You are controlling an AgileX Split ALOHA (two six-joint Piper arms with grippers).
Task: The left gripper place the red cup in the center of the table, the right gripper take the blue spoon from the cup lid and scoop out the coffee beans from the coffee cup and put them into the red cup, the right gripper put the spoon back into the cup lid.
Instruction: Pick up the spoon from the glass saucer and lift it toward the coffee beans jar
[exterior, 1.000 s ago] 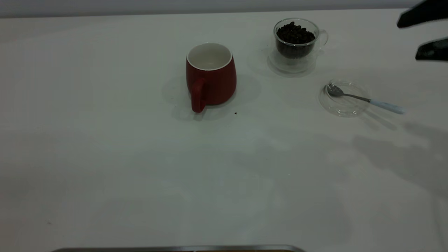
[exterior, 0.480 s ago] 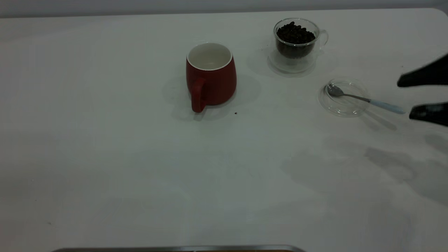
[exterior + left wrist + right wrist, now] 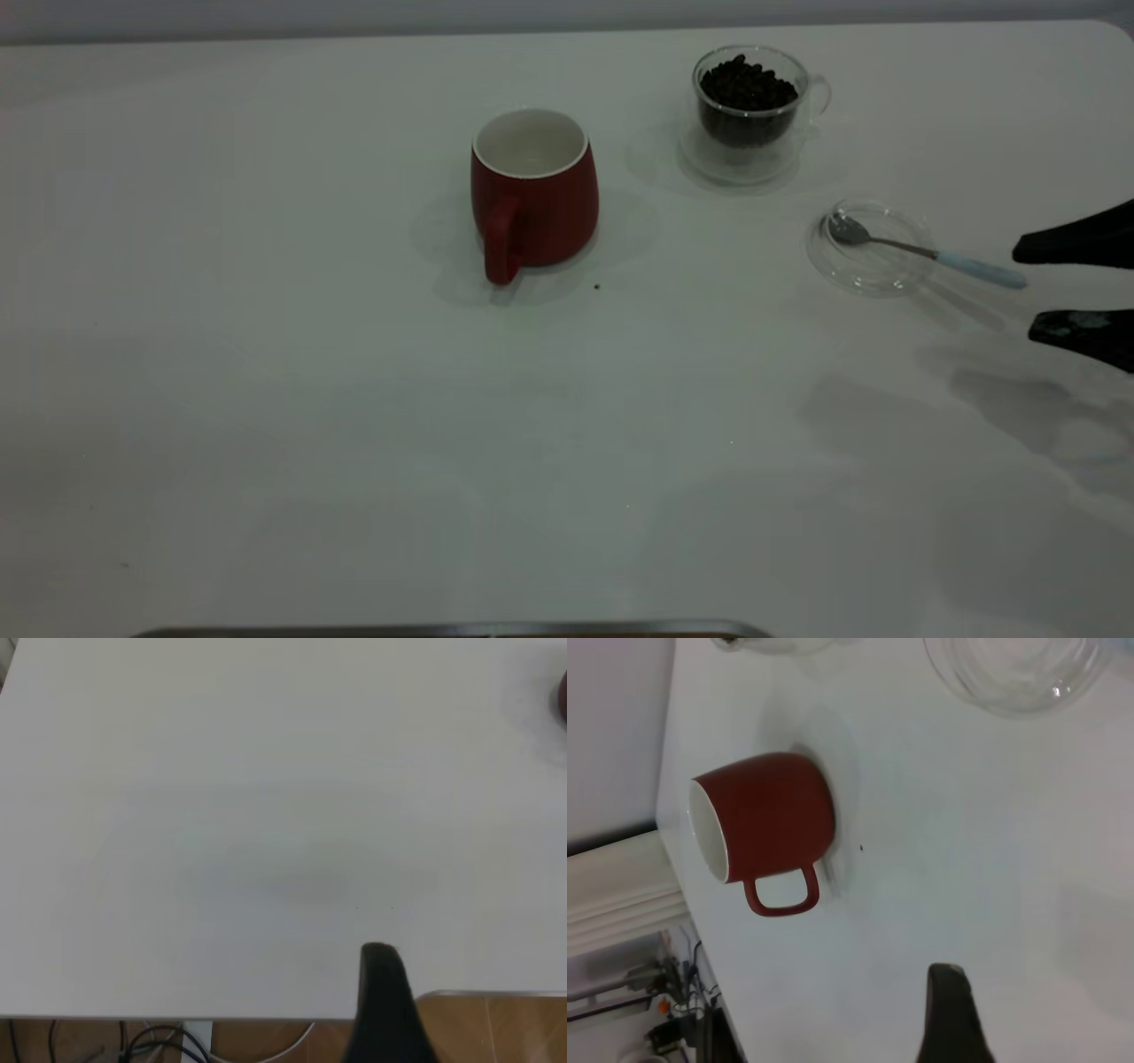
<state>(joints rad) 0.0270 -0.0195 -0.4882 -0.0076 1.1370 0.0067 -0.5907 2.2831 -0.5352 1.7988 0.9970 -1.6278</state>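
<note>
The right gripper [image 3: 1050, 288] is held with fingers spread apart, nothing between them; the blue spoon [image 3: 926, 252] is found just beside its fingertips, bowl resting in the cup lid [image 3: 873, 276].

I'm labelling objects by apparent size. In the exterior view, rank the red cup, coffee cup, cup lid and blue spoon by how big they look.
1. red cup
2. coffee cup: it stands farther back, so its true size may be closer.
3. cup lid
4. blue spoon: longer than the lid is wide, but thin.
</note>
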